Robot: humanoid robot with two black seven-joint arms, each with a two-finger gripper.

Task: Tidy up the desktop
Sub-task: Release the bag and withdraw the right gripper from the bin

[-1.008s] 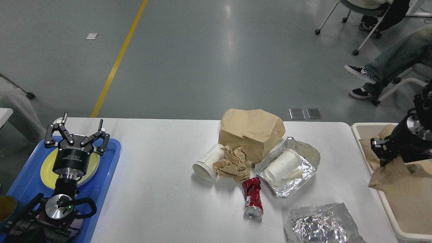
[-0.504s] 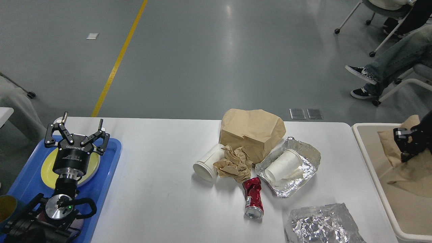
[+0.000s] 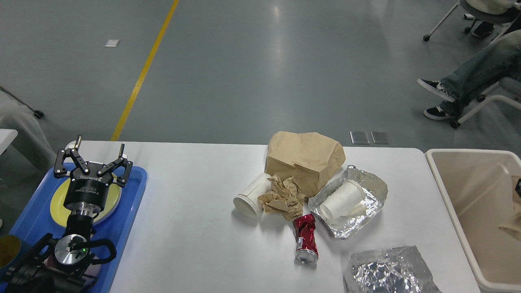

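The white desktop (image 3: 195, 195) carries litter at centre right: a brown paper bag (image 3: 303, 158), crumpled brown paper (image 3: 281, 197), a white cup (image 3: 249, 197) on its side, a foil tray (image 3: 368, 189) holding a second white cup (image 3: 342, 199), a crushed red can (image 3: 305, 238) and a foil sheet (image 3: 386, 272) at the front edge. My left gripper (image 3: 99, 144) is open and empty above the blue tray (image 3: 126, 211), far left of the litter. Of my right gripper only a dark sliver (image 3: 519, 186) shows at the right edge, over the beige bin (image 3: 443, 179).
A yellow plate (image 3: 57, 203) lies on the blue tray under my left arm. Brown paper (image 3: 513, 215) hangs or lies in the bin at the frame edge. A seated person's legs (image 3: 468, 77) and chairs are on the floor beyond the table's far right.
My right arm has moved right, almost out of view, carrying the brown paper further over the bin. The left arm has not moved.
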